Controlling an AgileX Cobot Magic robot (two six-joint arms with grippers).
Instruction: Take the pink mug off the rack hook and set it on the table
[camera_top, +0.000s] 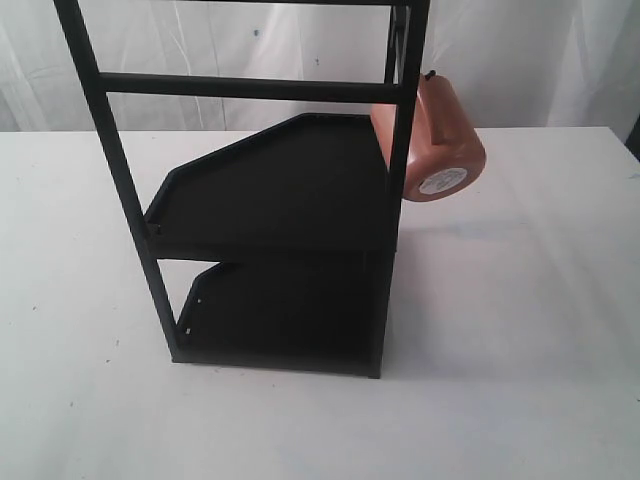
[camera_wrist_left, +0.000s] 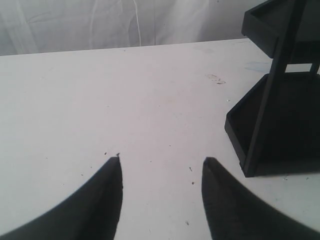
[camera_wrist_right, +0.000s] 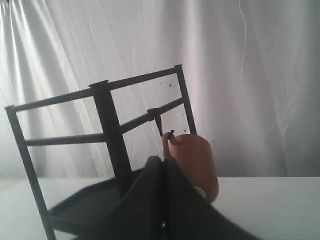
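Observation:
The pink mug (camera_top: 432, 135) hangs by its handle from the rack hook (camera_top: 429, 75) on the right post of the black rack (camera_top: 280, 190), tilted, with its white-stickered base facing out. No gripper shows in the exterior view. In the right wrist view my right gripper (camera_wrist_right: 163, 160) is shut with nothing in it, its fingertips short of the pink mug (camera_wrist_right: 197, 157), which hangs on the rack hook (camera_wrist_right: 170, 134). My left gripper (camera_wrist_left: 161, 162) is open over the bare table (camera_wrist_left: 125, 100), with the rack (camera_wrist_left: 280, 100) off to one side.
The rack's two black shelves (camera_top: 290, 320) stand mid-table. White table (camera_top: 500, 350) spreads to the right of the rack, below the mug. A white curtain (camera_top: 250, 40) hangs behind.

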